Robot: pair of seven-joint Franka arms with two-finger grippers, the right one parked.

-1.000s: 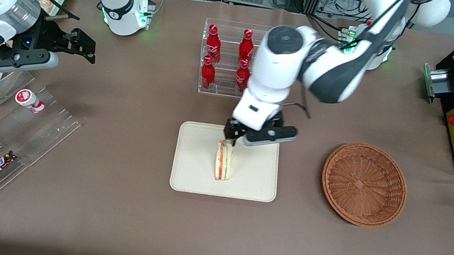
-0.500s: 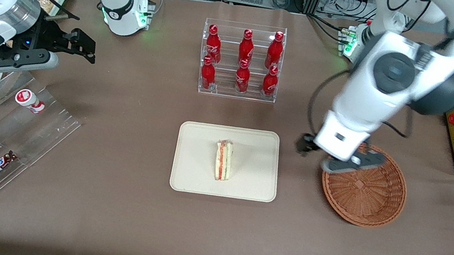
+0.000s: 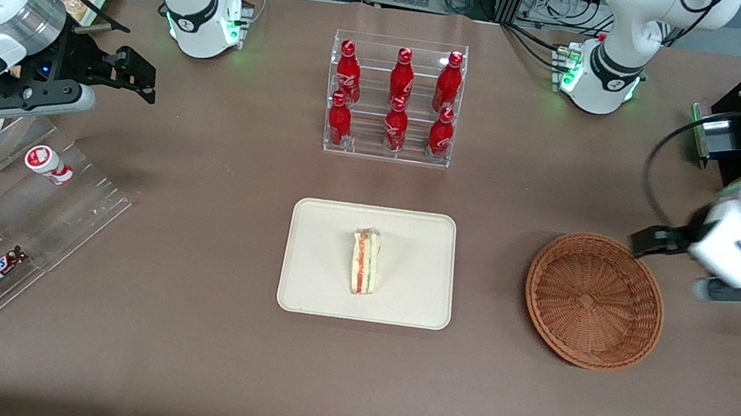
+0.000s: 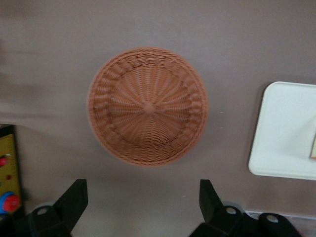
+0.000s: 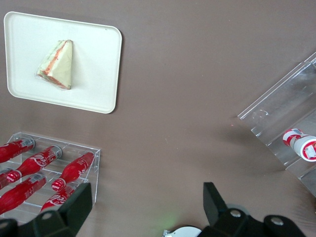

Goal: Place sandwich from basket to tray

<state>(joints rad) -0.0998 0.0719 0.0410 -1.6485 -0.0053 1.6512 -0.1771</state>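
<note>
Sandwich (image 3: 365, 262): lying on tray (image 3: 318, 290), near its middle; basket (image 3: 594, 301): bare, nothing inside; gripper (image 3: 710, 269): jaws wide, holding nothing, just beside basket toward working arm's end; placement apparently done.

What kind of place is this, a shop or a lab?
Probably a robotics lab staged as a snack counter: cola bottles in a clear rack, a sandwich on a tray, a wicker basket. The left arm's pincer hangs open beside the basket.
</note>
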